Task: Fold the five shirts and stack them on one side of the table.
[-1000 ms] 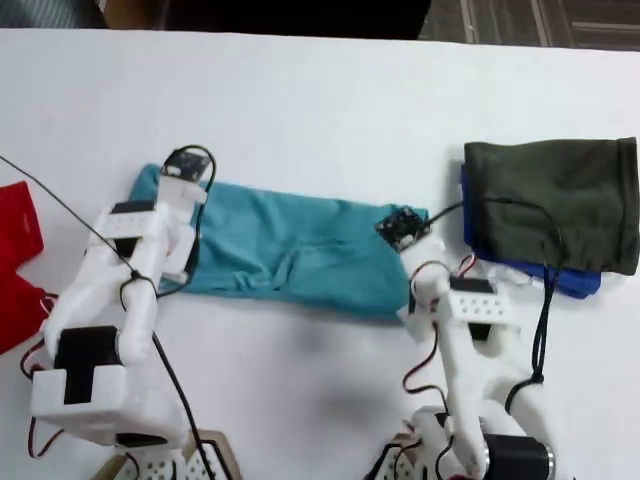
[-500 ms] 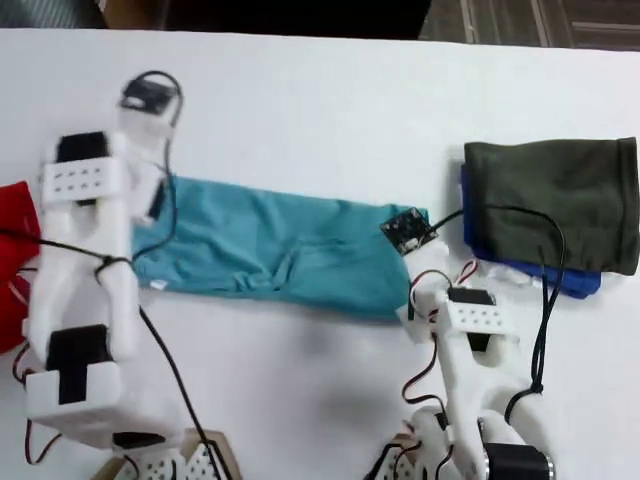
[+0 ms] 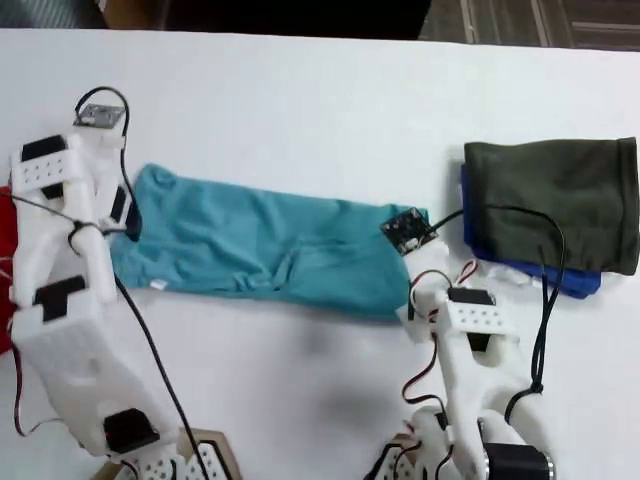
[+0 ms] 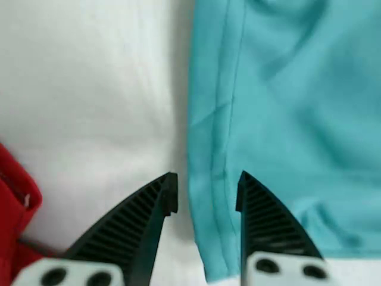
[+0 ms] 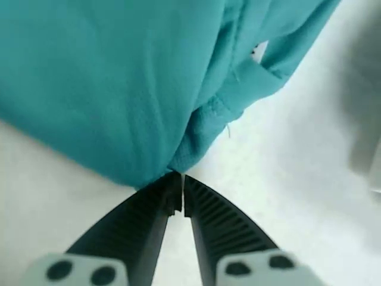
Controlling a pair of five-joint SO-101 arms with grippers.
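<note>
Teal shirt (image 3: 280,250) lies mid-table (image 3: 300,90), folded into a long strip. Your right gripper (image 5: 181,185) is pinched tight on the end nearest the olive shirt (image 3: 550,200) and blue shirt (image 3: 578,283) stack, likely anchoring it. Your left gripper (image 4: 205,190) hangs with jaws apart astride the opposite hem, near the red shirt (image 4: 13,199), placed to take that end for the next fold.

Lighting was bright and even, coming from overhead. In the high view the white table (image 3: 330,110) was close to overexposed and showed little surface texture, while the room beyond its far edge was dark. Shadows were soft and faint. A pale grey band lay on the table along the near edge of the teal shirt (image 3: 270,245). In the left wrist view a narrow shadow followed the shirt's hem.
</note>
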